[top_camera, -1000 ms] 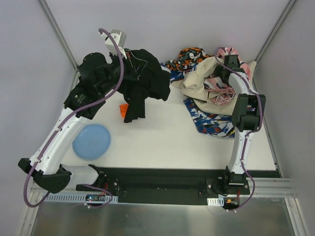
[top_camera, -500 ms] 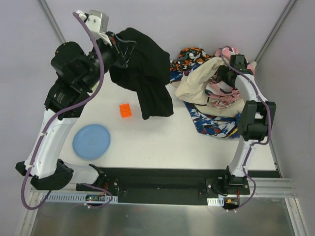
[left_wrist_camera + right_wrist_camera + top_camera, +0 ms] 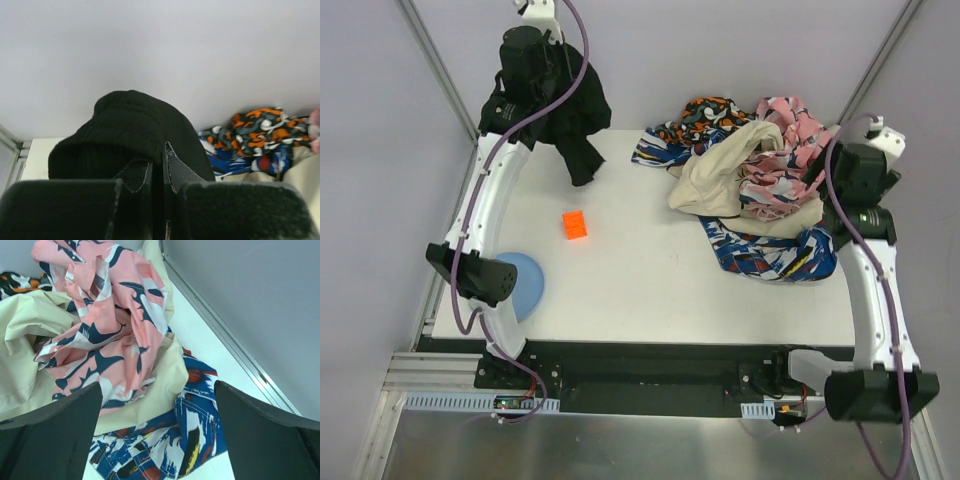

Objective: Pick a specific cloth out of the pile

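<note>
The black cloth (image 3: 572,118) hangs from my left gripper (image 3: 552,72) at the far left corner, lifted clear of the pile, its tail dangling above the table. In the left wrist view the gripper (image 3: 157,170) is shut on the cloth (image 3: 135,120), which bulges over the fingertips. The pile (image 3: 750,180) of pink-navy, beige, orange-black and blue-white fabrics lies at the far right. My right gripper (image 3: 835,185) hovers at the pile's right edge, open and empty. In its wrist view (image 3: 157,405) the pink-navy cloth (image 3: 107,325), beige and blue-white fabric lie below the wide-apart fingers.
An orange block (image 3: 574,224) lies on the white table (image 3: 640,290) left of centre. A blue plate (image 3: 525,285) sits at the near left, partly behind the left arm. Grey walls and metal rails close in the back and sides.
My left arm has swung up and back to the far left corner, carrying the black cloth away from the pile. My right gripper has drawn back from the pile's top to its right edge.
</note>
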`<state>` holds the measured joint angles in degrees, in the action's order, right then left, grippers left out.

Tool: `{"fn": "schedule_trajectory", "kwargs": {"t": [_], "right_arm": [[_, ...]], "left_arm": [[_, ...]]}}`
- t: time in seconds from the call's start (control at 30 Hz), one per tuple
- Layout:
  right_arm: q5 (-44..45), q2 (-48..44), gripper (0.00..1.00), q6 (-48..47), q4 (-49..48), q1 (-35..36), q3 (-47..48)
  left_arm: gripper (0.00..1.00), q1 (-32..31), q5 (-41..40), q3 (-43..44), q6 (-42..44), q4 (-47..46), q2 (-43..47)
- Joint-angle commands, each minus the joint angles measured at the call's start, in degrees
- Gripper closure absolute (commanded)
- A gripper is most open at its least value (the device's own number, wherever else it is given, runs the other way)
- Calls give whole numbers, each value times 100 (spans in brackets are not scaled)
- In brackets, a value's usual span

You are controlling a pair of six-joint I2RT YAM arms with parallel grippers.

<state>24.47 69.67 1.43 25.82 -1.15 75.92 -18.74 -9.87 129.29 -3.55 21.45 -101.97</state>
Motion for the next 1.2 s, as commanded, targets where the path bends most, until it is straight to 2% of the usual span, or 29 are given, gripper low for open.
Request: {"fn": "schedule_trajectory", "kwargs": {"t": [0.0, 0.23, 0.4, 0.43, 0.47, 0.5, 0.53, 0.63, 0.77, 0.93, 1.07, 1.17], "right_arm": [[445, -980, 4, 498, -306, -8, -832], [-152, -1737, 4, 884, 247, -8, -1553], [-933, -2264, 4, 1175, 73, -8, -2729], [-1118, -2343, 4, 1201, 28, -8, -2897], [-1276, -2387, 4, 1219, -7, -8, -3055], [-1435, -2414, 4, 1176, -42, -8, -3161], [-1532, -2414, 4, 1158, -42, -8, -3223], [-1787, -2388, 4, 1105, 19, -8, -3355], [-1744, -2484, 5, 1210, 28, -8, -3531], [-1910, -2791, 4, 1140, -95, -8, -3830], [-2113, -3143, 4, 1052, -244, -8, -4173], [-2236, -3371, 4, 1026, -218, -8, -4305]], "left_arm": [[100, 213, 116, 158, 83, -282, -558], [100, 573, 381, 175, -400, -282, -2052], [88, 854, 82, 298, -689, -151, -3116], [80, 916, 73, 289, -839, -46, -3240], [59, 968, 160, 289, -979, 68, -3337], [37, 1030, 256, 281, -1111, 235, -3346], [1, 1057, 414, 254, -1156, 324, -3268], [1, 1048, 871, -8, -1165, 403, -2716], [1, 934, 1496, -553, -1043, 404, -1390], [1, 609, 1295, -1545, -594, 614, 332], [1, 390, 1513, -3213, -831, 641, 1853], [1, -39, 1357, -4943, -1208, 536, 2943]]}}
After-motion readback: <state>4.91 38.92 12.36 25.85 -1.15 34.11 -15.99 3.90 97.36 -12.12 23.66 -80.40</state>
